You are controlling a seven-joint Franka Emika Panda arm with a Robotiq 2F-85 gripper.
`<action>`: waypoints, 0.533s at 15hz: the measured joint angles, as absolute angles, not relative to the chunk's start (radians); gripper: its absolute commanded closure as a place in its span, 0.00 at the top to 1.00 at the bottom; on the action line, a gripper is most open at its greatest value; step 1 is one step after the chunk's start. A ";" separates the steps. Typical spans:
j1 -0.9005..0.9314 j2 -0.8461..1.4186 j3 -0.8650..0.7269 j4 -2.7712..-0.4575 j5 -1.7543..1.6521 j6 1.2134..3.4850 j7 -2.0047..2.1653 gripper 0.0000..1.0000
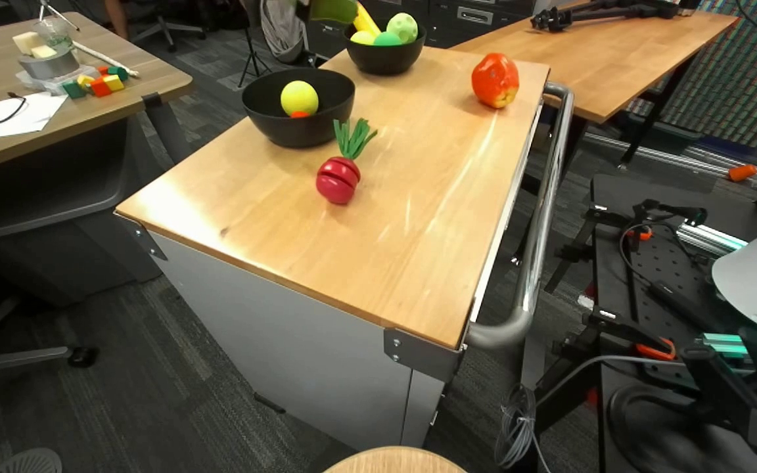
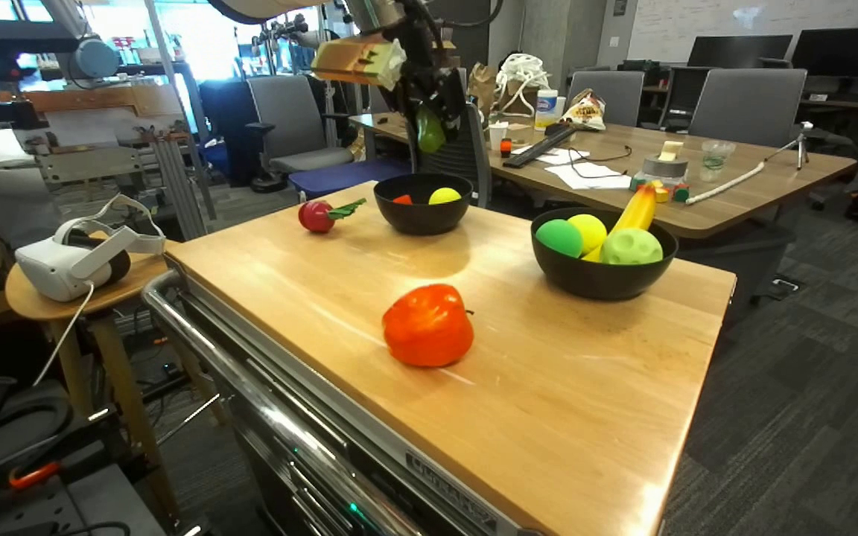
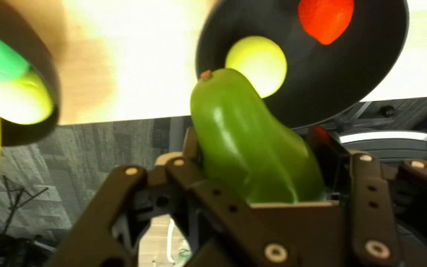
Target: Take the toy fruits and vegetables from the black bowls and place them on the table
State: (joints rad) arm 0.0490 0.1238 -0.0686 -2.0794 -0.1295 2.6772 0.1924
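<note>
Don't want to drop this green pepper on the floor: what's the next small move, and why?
Probably ease the end effector in over the table before lowering: it holds the green pepper aloft, and the wrist view shows the pepper partly against floor.

Grey carpet (image 2: 809, 387) covers the floor. Two grey chairs (image 2: 749, 112) stand beyond the far edge of a brown desk (image 2: 775, 182), a whiteboard (image 2: 697, 21) behind them; windows (image 2: 213, 37) glare brightly.
</note>
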 measured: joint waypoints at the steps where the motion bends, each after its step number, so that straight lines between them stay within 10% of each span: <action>1: 0.047 0.074 -0.085 -2.140 -0.162 2.677 0.258 0.45; 8: -0.064 -0.079 -0.106 -2.439 -0.319 2.686 0.562 0.45</action>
